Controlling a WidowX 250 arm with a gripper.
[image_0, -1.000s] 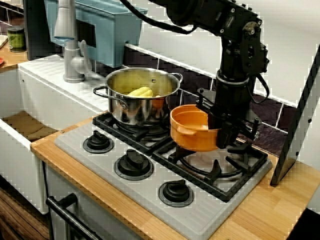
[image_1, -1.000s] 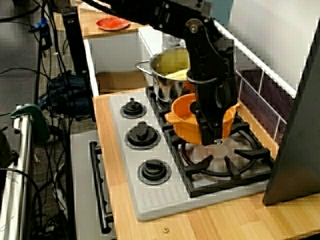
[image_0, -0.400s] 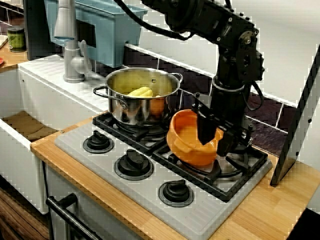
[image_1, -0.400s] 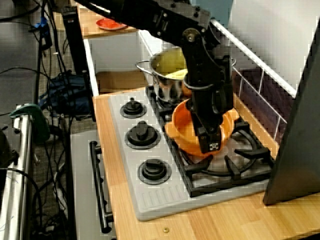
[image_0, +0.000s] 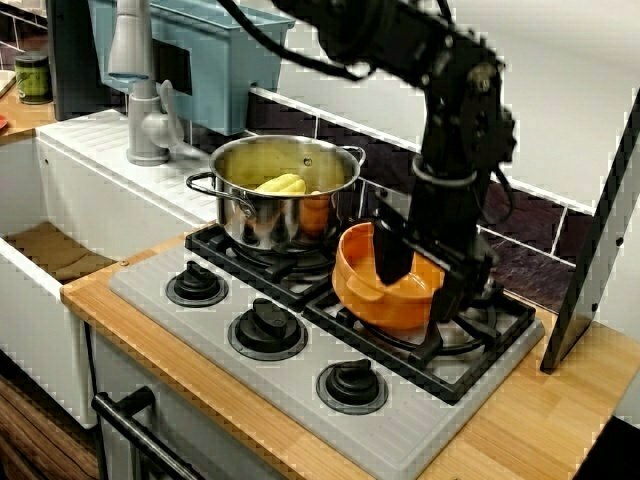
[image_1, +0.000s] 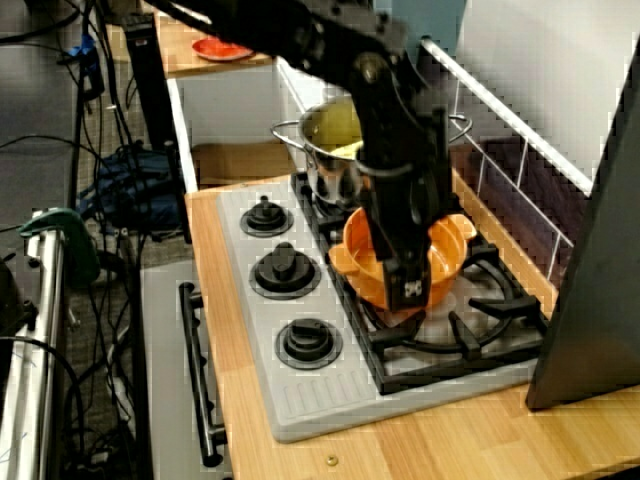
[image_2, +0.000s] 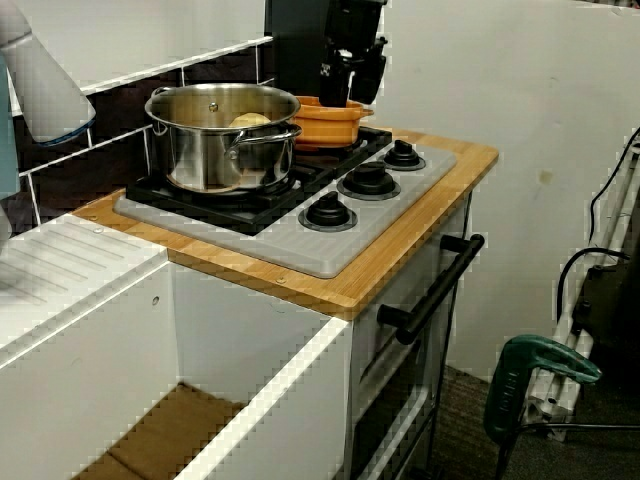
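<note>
An orange bowl (image_0: 385, 290) rests tilted on the right burner grate (image_0: 487, 325) of a grey stove, next to a steel pot (image_0: 250, 215). My black gripper (image_0: 420, 275) is opening at the bowl's right rim, one finger inside and one outside. In the view from above the gripper (image_1: 410, 285) covers the middle of the bowl (image_1: 358, 262). The low side view shows the bowl (image_2: 325, 122) behind the pot (image_2: 215, 140), with the gripper (image_2: 350, 85) above it. The pot holds a yellow item (image_0: 282, 184) and an orange item (image_0: 315, 208).
Three black knobs (image_0: 267, 328) line the stove's front edge. A sink (image_0: 55, 250) and tap (image_0: 135, 90) stand left of the stove. A dark panel (image_0: 600, 240) leans at the right end of the wooden counter (image_0: 540, 420). The tiled wall is close behind.
The gripper came down and shifted a little left with the orange bowl. The bowl went from hanging level above the grate to lying tilted on it.
</note>
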